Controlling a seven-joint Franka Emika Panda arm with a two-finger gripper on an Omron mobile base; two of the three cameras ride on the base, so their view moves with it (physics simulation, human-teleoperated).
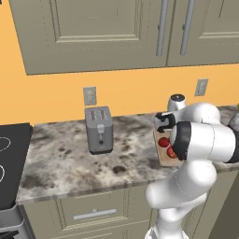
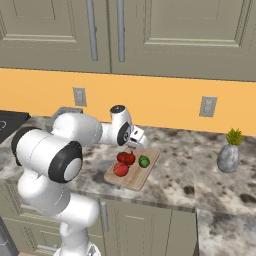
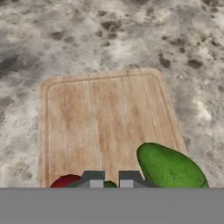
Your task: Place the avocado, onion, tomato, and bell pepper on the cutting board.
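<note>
Hand view: jaws (image 3: 111, 180) stand close together with a narrow gap between the fingertips (image 3: 93, 179); a sliver of dark green shows in that gap, but I cannot tell whether anything is pinched. Landmark: cutting board (image 3: 100, 118) on the marbled surface (image 3: 109, 39). A red item (image 3: 65, 180) lies at the board's near left, the avocado (image 3: 169, 168) at its near right; the far half of the board is bare.

Right base view: the toaster (image 2: 66, 111) is well left of the board (image 2: 145, 175), three red items (image 2: 126, 158) (image 2: 120, 169) sit on the board's left part, the avocado (image 2: 144, 161) on its right part, a vase (image 2: 227, 157) well right of it.

Judged step: the placing phase, with all four items on the board. The next move calls for spreading the jaws and lifting straight up, clear of the produce.
</note>
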